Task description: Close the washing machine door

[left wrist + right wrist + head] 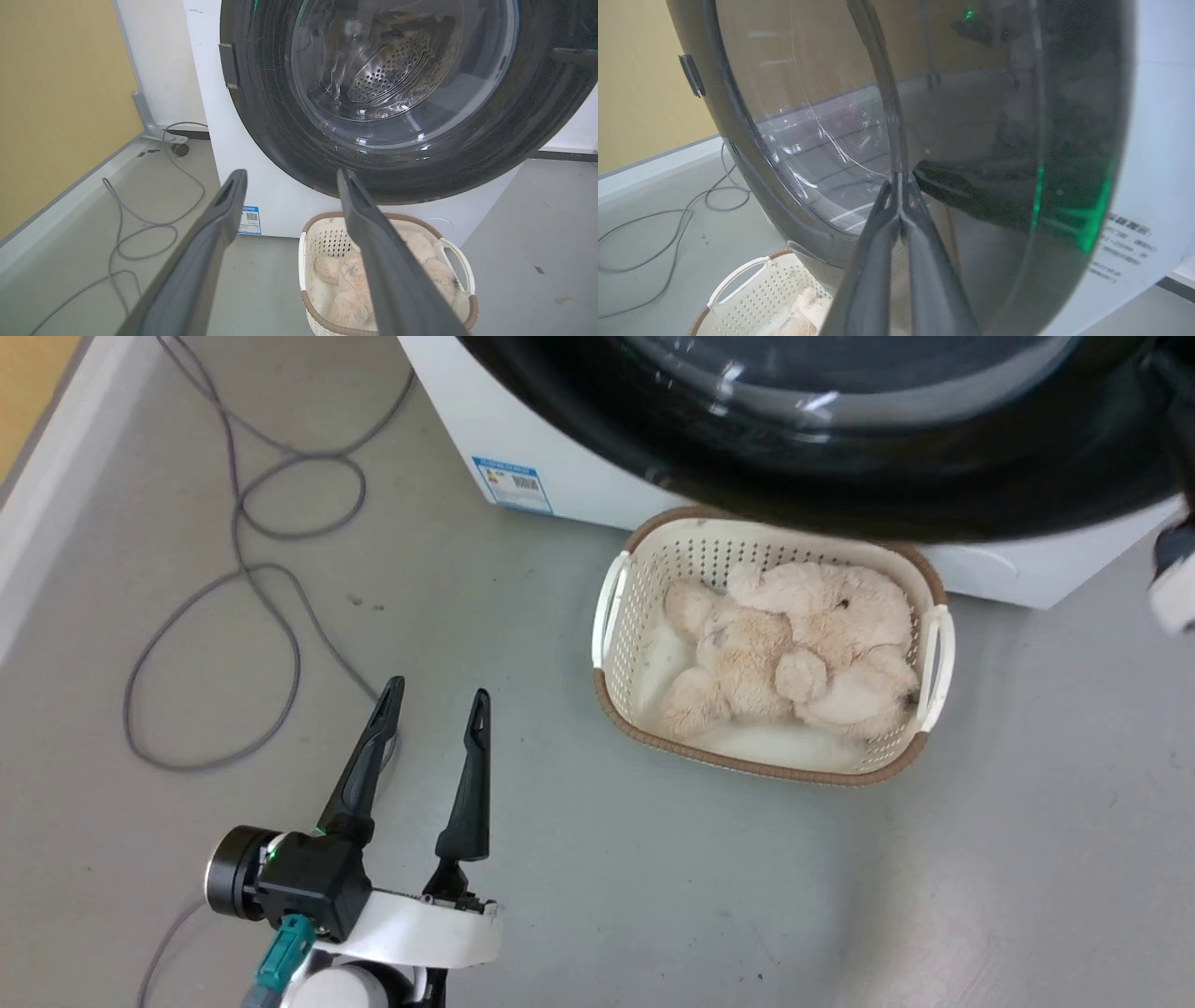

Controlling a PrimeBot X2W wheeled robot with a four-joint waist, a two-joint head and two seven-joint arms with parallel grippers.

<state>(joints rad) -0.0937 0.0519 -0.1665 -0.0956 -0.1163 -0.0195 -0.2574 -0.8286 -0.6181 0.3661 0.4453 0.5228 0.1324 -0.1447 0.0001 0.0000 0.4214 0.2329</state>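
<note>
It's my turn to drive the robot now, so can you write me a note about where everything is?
Left gripper: open, empty, over the floor, apart from the machine.
Right gripper: shut, holding nothing, tips at the glass of the washing machine door; I cannot tell if they touch.
Door: swung out from the washing machine, its lower rim over a basket with a plush toy.
Done: right arm is at the door.
Left: push the door fully shut.
</note>
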